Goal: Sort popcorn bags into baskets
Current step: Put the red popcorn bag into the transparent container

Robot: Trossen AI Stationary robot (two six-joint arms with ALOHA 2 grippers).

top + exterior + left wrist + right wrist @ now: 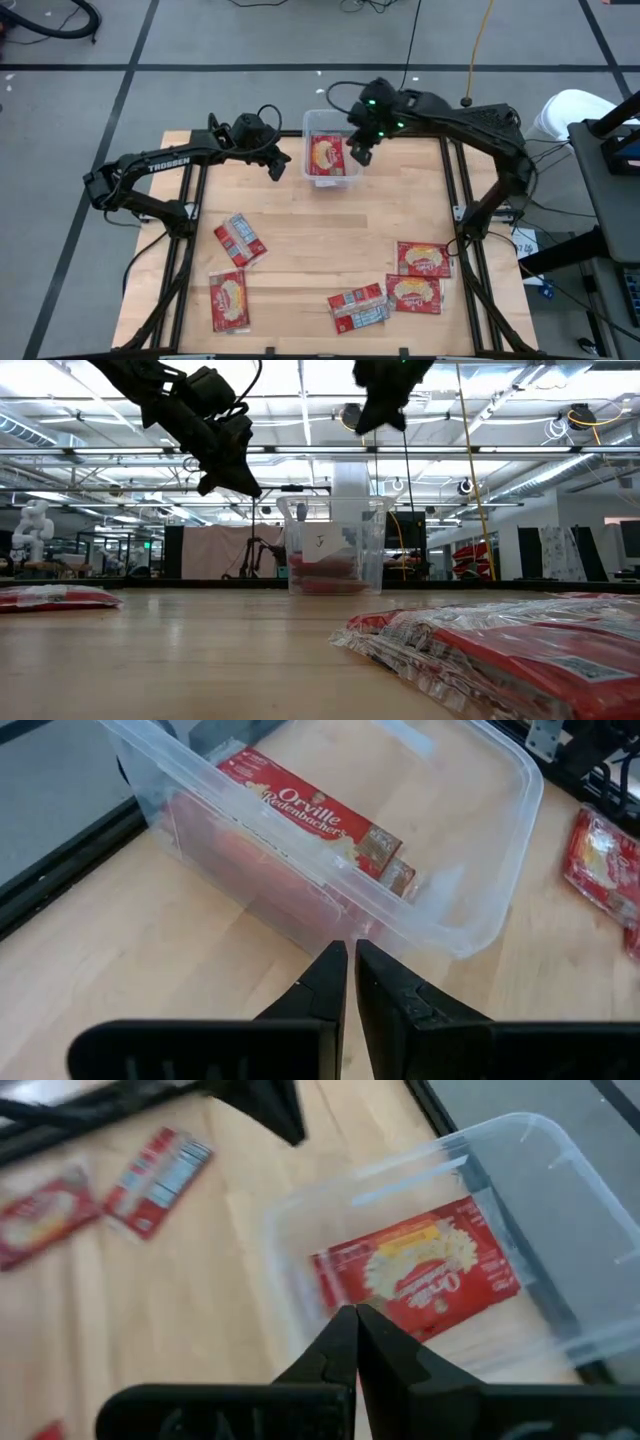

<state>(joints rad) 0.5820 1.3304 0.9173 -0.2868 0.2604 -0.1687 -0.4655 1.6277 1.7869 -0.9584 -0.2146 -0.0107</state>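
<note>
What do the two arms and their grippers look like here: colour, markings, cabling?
Both arms are dark, near-black, jointed links. The left arm carries white TROSSEN lettering; black cables loop at its wrist. The right arm shows small green lights near its wrist and a looping black cable. The left gripper and right gripper each have two slim, tapered black fingers.

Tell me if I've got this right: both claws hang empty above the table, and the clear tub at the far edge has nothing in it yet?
Not quite. The tub already holds a red popcorn bag, as the high view shows. The rest stands: the left claw and right claw hang empty.
</note>
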